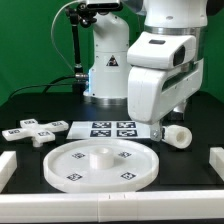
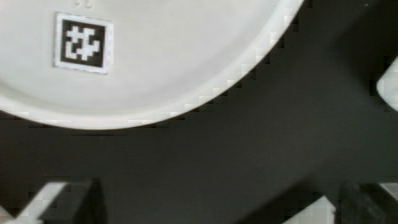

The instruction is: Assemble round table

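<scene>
At the near middle of the black table (image 1: pixel 190 160), exterior view: the large rimmed white plastic round disc (image 1: pixel 100 165) lies flat and face up, with square black-and-white tags (image 1: pixel 123 152) set around a raised centre. Just behind it lies the thin flat white marker board (image 1: pixel 112 129) with four tags. To the exterior view's left of the marker board rests the white plastic cross-shaped base piece (image 1: pixel 32 131), also tagged. To the exterior view's right is the short white tagged cylinder leg (image 1: pixel 178 136), which appears to lie on its side, apart from the disc. The three parts are separate from one another. White raised rails (image 1: pixel 8 165) border the table at its near edge and sides. The white robot arm (image 1: pixel 165 60) stands over the exterior view's right half. Its end effector (image 1: pixel 160 125) is low above the table, near the marker board's corner and the cylinder leg, and largely masked by the wrist housing. Wrist view: the end effector (image 2: pixel 205 205) is open, its fingertips (image 2: pixel 45 200) spread wide, with bare table and a white corner between them and nothing held. The disc rim and one tag lie beyond the fingertips. A further sliver of white (image 2: pixel 388 80) cannot be identified.
</scene>
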### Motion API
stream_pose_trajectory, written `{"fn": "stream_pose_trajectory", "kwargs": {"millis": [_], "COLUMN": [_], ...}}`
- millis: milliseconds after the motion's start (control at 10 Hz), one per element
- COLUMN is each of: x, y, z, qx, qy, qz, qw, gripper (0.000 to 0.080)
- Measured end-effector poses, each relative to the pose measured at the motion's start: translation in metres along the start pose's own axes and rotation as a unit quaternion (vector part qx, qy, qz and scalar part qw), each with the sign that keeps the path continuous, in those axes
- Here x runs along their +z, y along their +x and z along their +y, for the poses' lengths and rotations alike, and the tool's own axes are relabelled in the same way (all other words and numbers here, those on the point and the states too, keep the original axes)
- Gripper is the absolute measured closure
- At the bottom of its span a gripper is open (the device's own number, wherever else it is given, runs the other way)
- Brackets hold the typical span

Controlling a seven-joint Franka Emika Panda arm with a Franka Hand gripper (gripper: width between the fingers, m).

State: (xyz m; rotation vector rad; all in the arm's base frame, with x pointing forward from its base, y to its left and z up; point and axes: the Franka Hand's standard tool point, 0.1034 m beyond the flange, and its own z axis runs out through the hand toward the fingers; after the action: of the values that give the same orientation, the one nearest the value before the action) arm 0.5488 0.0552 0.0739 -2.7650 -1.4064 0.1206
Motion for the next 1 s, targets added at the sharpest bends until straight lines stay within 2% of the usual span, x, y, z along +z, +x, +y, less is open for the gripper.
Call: {"fn": "stream_pose_trajectory", "kwargs": {"millis": [600, 700, 800, 1000], "x": [0.001, 0.008, 0.014, 0.012], "y": [-0.002, -0.013, -0.033, -0.057], "z": [0.001, 0.011, 0.021, 0.046], "qx": [-0.002, -0.059, -0.090, -0.130], "qy": [0.000, -0.014, -0.022, -0.041], "qz": [0.000, 0.009, 0.011, 0.018], "qw": [1.000, 0.998, 0.996, 0.991], "gripper": [0.0150, 0.0150, 0.0150, 0.0150]}}
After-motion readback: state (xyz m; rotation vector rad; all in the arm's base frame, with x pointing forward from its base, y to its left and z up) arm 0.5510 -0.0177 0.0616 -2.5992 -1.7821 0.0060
